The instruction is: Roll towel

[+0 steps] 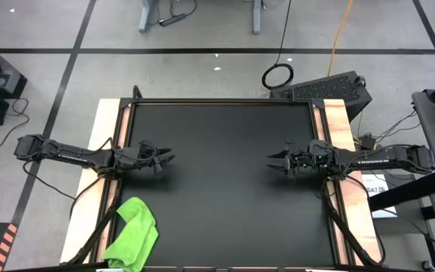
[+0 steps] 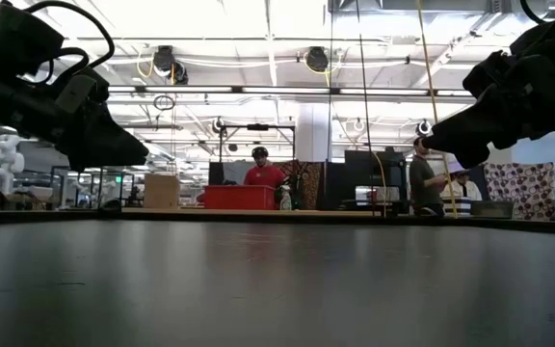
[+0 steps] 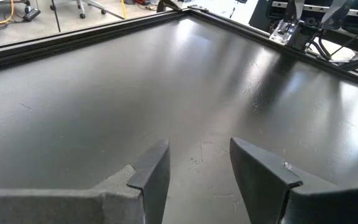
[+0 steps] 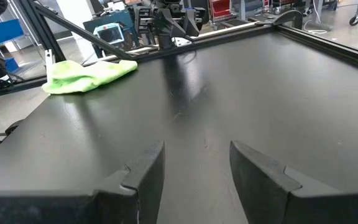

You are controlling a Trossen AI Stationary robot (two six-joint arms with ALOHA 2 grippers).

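The lime-green towel [image 1: 133, 234] lies crumpled at the black table's near left corner, partly over the table's edge; it also shows in the right wrist view [image 4: 89, 76]. My left gripper [image 1: 168, 157] hovers open above the table's left side, well clear of the towel. My right gripper [image 1: 272, 160] hovers open above the right side, facing the left one. Nothing sits between either gripper's fingers [image 3: 197, 165] [image 4: 197, 163].
The black table top [image 1: 221, 189] has a raised dark frame [image 1: 225, 101] and wooden side strips [image 1: 337, 121]. Cables and a dark case [image 1: 331, 87] lie on the floor beyond the far edge. People stand far behind the table in the low view [image 2: 263, 173].
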